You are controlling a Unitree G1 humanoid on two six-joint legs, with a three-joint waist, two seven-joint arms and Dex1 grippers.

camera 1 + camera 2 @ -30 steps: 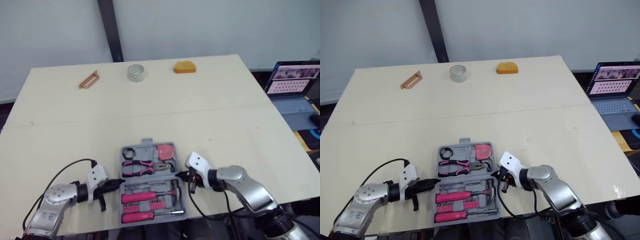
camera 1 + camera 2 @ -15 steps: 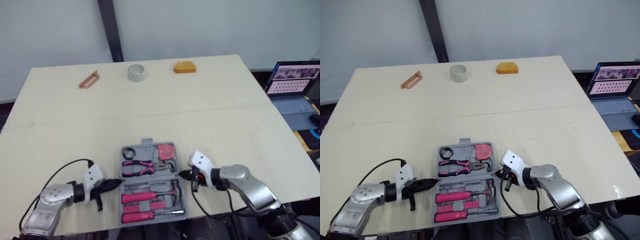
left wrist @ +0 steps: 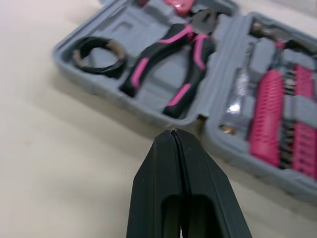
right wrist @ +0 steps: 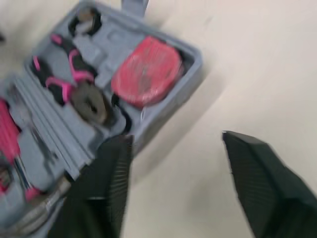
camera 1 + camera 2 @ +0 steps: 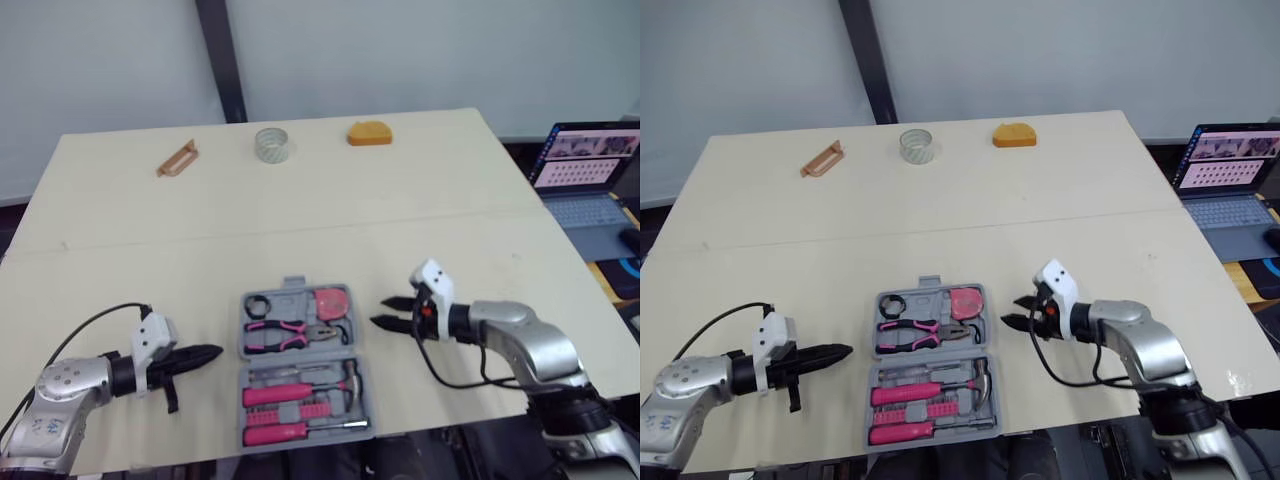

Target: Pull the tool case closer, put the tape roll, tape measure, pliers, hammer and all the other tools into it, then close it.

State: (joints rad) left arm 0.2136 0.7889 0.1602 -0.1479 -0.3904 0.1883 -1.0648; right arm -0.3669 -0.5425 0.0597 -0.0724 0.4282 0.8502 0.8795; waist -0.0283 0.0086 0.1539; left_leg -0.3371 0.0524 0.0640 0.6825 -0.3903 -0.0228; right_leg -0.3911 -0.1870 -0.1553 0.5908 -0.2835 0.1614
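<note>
The tool case (image 5: 291, 292) lies open at the near edge of the bench (image 5: 450, 220), about the middle, its two halves flat, one behind the other. It is moulded grey plastic, hard and stiff, with shaped pockets. Loaded with steel tools, it probably weighs a fair bit, though its smooth shell should slide easily on the pale bench top.

The best holds look like the side walls for pulling. For closing, the far rim by the small tab suits better, lifting the far half over on the hinge.

The far half holds the pliers (image 5: 285, 334) with pink and black rubbery grips, a small black ring of tape (image 5: 258, 306) and a pink tape measure (image 5: 333, 301). The near half holds the hammer (image 5: 347, 374) and pink-handled screwdrivers (image 5: 275, 395).

At the far edge, well apart from the case, stand three loose pieces:
- **Tape roll** (image 5: 272, 145): clear, likely light and hollow, best pinched across its wall.
- **Orange piece** (image 5: 369, 133): domed, and its curved top may slip, so the flat sides are safer.
- **Tan handle-shaped piece** (image 5: 177, 160): flat, thin and light.

The left claw (image 5: 215, 352) is clenched on nothing, fingers pressed together, just left of the case. The right claw (image 5: 380, 311) is released, fingers spread, just right of the far half and not touching it.
</note>
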